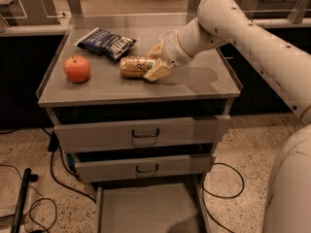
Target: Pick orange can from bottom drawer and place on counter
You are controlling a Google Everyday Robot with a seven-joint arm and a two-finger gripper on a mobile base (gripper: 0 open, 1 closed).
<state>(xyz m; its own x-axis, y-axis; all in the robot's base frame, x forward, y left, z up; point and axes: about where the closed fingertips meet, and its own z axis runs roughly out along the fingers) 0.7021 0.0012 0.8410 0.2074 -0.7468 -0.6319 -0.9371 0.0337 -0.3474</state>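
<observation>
The orange can (pixel 133 67) lies on its side on the counter (pixel 194 84), near the middle. My gripper (pixel 150 64) reaches in from the right and is opening around the can's right end, one pale finger (pixel 156 49) behind it and one (pixel 158 72) in front. The can rests on or just above the counter top. The bottom drawer (pixel 146 208) is pulled open at the foot of the cabinet, and its grey floor shows nothing in it.
An orange-red apple (pixel 77 68) sits at the counter's left. A dark blue snack bag (pixel 106 42) lies behind the can. Two upper drawers (pixel 144 133) are closed. Black cables (pixel 53 171) and a dark bar (pixel 22 198) lie on the floor at left.
</observation>
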